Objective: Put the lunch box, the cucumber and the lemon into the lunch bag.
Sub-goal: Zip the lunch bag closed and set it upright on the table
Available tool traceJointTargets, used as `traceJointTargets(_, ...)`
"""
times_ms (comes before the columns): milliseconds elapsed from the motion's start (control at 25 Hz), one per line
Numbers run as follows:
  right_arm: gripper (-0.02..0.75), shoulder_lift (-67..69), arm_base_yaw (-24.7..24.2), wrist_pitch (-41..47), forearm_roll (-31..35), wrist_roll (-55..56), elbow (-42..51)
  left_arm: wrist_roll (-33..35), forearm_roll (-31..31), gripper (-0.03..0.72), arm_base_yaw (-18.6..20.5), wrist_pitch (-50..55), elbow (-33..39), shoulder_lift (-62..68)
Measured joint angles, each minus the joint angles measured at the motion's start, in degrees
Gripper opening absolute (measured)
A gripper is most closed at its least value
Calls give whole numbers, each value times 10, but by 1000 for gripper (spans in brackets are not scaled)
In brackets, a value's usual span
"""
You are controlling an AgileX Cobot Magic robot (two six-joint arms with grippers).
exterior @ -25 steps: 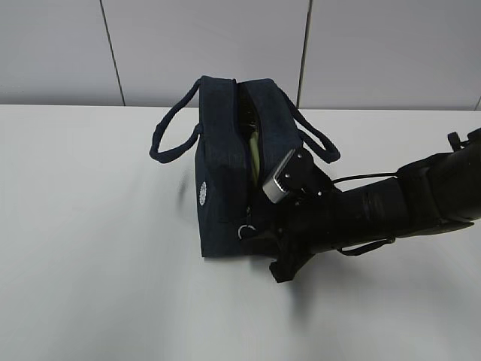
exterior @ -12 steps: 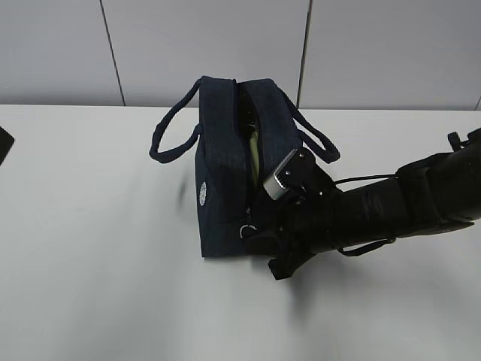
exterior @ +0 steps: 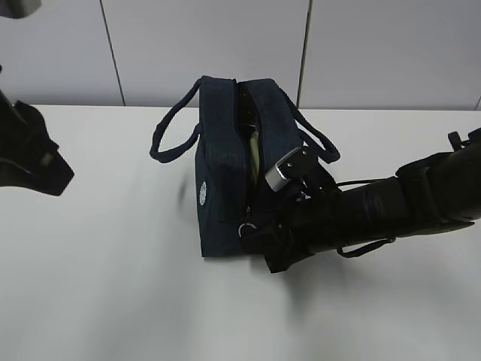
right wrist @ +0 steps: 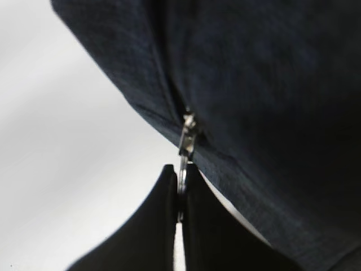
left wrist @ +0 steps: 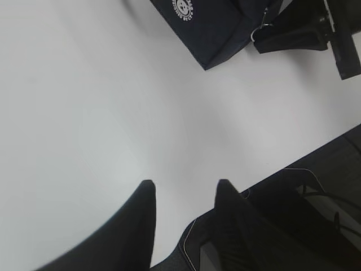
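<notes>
Dark navy lunch bag (exterior: 225,165) standing upright on the white bench (exterior: 105,286), boxy, fabric a bit denim-looking, top zip gaping open along its length with a strip of pale yellow-green (exterior: 256,150) peeking out of the slot, too little showing to tell what it is. Two loop handles (exterior: 171,124) flopping out, one to each side. Small round white logo (exterior: 201,192) low on the end panel facing the camera, also readable in the left wrist view at the top edge. Metal ring pull (exterior: 246,228) hanging down at the bottom corner of that same end, right at the right fingers (exterior: 255,232). Right fingers pressed flat together and pinching that ring, no gap between the tips in the right wrist view, silver slider (right wrist: 188,135) sitting just above them on the seam and the bag's dark wall filling everything above and to the right of them. Left fingers (left wrist: 183,189) partly spread, nothing between them, just bare bench under the tips; bag well away from them, up at the far top of that view together with the right arm's black body. Left arm only a dark blurry shape at the left edge of the exterior view, well apart from the bag. Right arm (exterior: 391,207) stretched in low from the right, its wrist tucked against the bag's right side under the right handle.
</notes>
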Motion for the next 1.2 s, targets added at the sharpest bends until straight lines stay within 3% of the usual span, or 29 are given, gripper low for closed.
traceJointTargets(520, 0, -35, 0, -6, 0, 31, 0, 2, 0, 244, -1, -69, 5, 105)
traceJointTargets(920, 0, -72, 0, -44, -5, 60, 0, 2, -22, 243, -1, -205, 116, 124)
traceJointTargets(1200, 0, -93, 0, -56, -9, 73, 0, 16, -51, 243, -8, -238, 143, 124)
